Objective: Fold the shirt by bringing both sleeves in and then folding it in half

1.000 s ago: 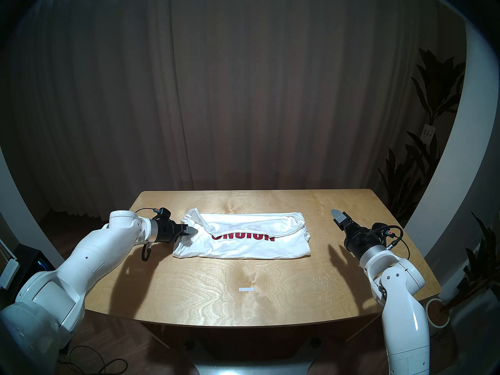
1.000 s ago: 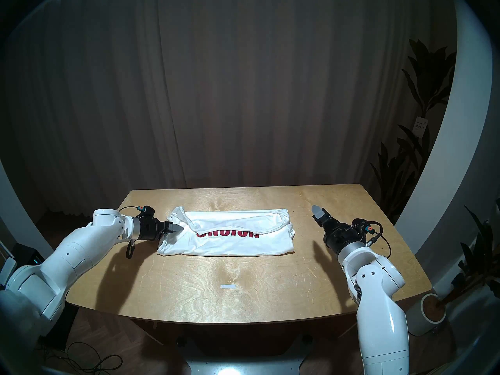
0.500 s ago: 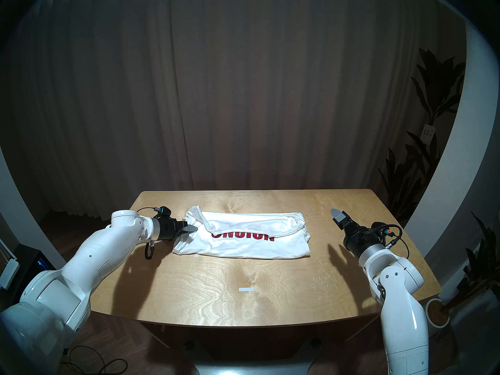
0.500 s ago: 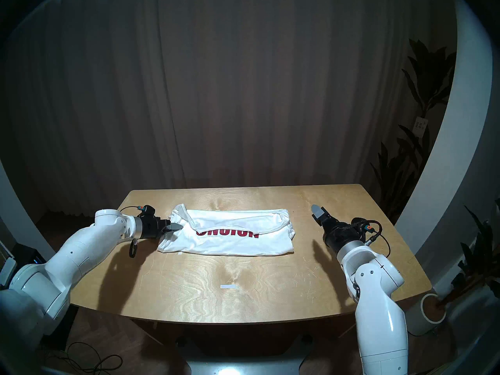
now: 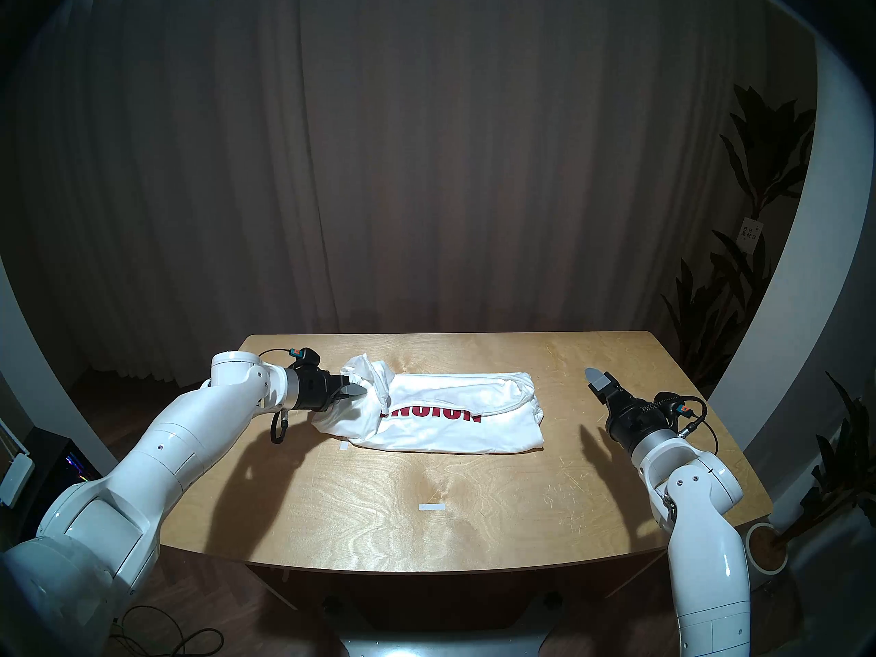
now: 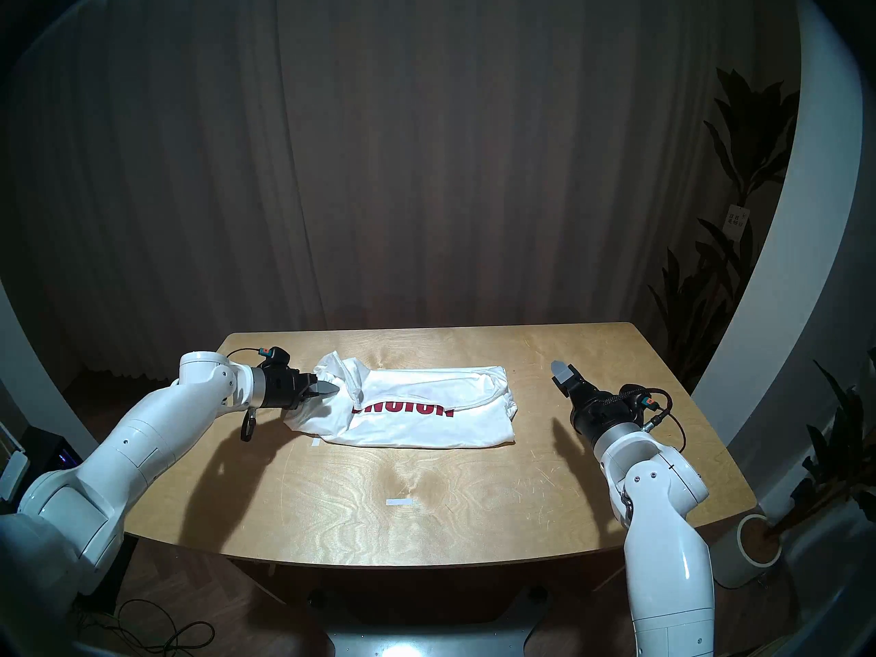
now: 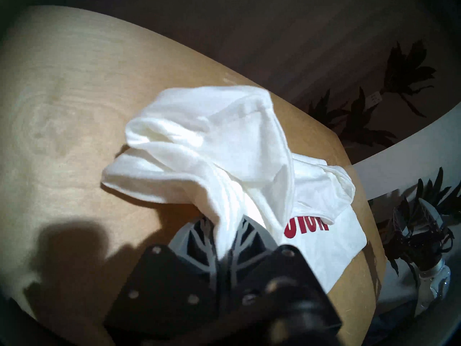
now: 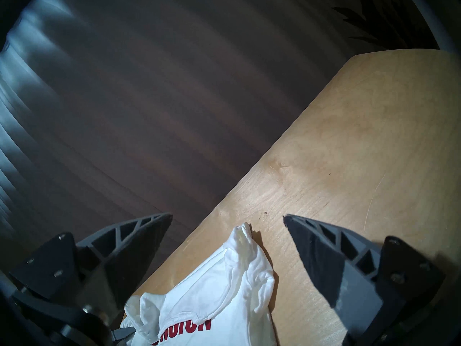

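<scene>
From the head view, the left gripper (image 5: 356, 389) pinches the left end of the shirt (image 5: 450, 416), which lies across the table (image 5: 426, 523). The left wrist view shows bunched layers; some could slip out, spoiling the fold. In the right wrist view, the right gripper (image 8: 227, 217) gapes empty.

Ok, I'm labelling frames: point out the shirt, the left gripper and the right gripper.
shirt (image 5: 455, 433): head left view, flat white body below the lettering.
left gripper (image 5: 359, 389): head left view, fingers' tips.
right gripper (image 8: 227, 217): right wrist view, gap between fingers.
</scene>
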Controlling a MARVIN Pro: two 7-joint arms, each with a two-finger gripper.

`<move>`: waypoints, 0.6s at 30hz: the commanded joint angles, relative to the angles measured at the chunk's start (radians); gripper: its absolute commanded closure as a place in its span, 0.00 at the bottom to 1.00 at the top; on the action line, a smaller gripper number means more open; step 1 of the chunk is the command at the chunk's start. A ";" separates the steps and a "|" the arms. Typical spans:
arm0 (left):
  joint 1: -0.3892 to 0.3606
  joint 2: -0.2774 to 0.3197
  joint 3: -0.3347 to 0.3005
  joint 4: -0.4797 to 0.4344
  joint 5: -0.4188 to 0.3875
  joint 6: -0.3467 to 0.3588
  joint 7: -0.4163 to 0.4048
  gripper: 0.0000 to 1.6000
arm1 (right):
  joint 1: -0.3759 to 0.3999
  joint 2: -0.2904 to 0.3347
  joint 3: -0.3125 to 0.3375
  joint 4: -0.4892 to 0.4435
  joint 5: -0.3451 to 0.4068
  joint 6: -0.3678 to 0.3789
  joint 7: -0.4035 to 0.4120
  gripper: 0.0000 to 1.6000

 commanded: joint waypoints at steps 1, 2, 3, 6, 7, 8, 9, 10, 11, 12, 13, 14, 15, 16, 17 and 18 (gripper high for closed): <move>-0.005 -0.022 -0.047 -0.117 -0.028 0.022 0.121 1.00 | 0.018 0.007 0.013 0.006 0.011 -0.008 0.023 0.00; -0.004 -0.029 -0.050 -0.128 -0.034 0.030 0.138 1.00 | 0.018 0.008 0.016 0.008 0.012 -0.008 0.025 0.00; -0.006 -0.034 -0.049 -0.137 -0.035 0.033 0.154 1.00 | 0.018 0.009 0.019 0.010 0.013 -0.008 0.027 0.00; 0.003 -0.061 -0.057 -0.175 -0.057 0.050 0.206 1.00 | 0.017 0.011 0.029 0.017 0.019 -0.008 0.033 0.00; 0.014 -0.070 -0.066 -0.199 -0.068 0.056 0.237 1.00 | 0.017 0.011 0.031 0.019 0.020 -0.008 0.036 0.00; 0.014 -0.082 -0.062 -0.209 -0.071 0.061 0.248 1.00 | 0.016 0.012 0.033 0.021 0.022 -0.008 0.037 0.00; 0.017 -0.099 -0.066 -0.214 -0.086 0.073 0.269 1.00 | 0.016 0.012 0.034 0.023 0.023 -0.008 0.039 0.00; 0.012 -0.115 -0.056 -0.214 -0.087 0.079 0.274 1.00 | 0.015 0.012 0.035 0.024 0.025 -0.007 0.041 0.00; 0.014 -0.124 -0.049 -0.233 -0.082 0.079 0.297 1.00 | 0.014 0.012 0.036 0.025 0.026 -0.007 0.043 0.00; 0.015 -0.144 -0.048 -0.232 -0.090 0.087 0.334 1.00 | 0.013 0.014 0.037 0.026 0.027 -0.007 0.048 0.00; 0.016 -0.159 -0.044 -0.232 -0.091 0.088 0.353 1.00 | 0.011 0.016 0.038 0.026 0.027 -0.007 0.051 0.00; 0.011 -0.157 -0.022 -0.235 -0.089 0.081 0.356 1.00 | 0.009 0.016 0.040 0.027 0.027 -0.008 0.052 0.00; 0.013 -0.178 -0.026 -0.232 -0.094 0.083 0.388 1.00 | 0.007 0.017 0.044 0.028 0.030 -0.008 0.055 0.00; 0.010 -0.193 -0.021 -0.234 -0.097 0.081 0.414 1.00 | 0.005 0.017 0.049 0.031 0.032 -0.009 0.056 0.00; 0.008 -0.210 -0.020 -0.233 -0.101 0.080 0.440 1.00 | 0.003 0.016 0.053 0.034 0.034 -0.010 0.056 0.00; 0.000 -0.203 0.002 -0.240 -0.103 0.069 0.441 1.00 | 0.001 0.017 0.057 0.037 0.036 -0.009 0.056 0.00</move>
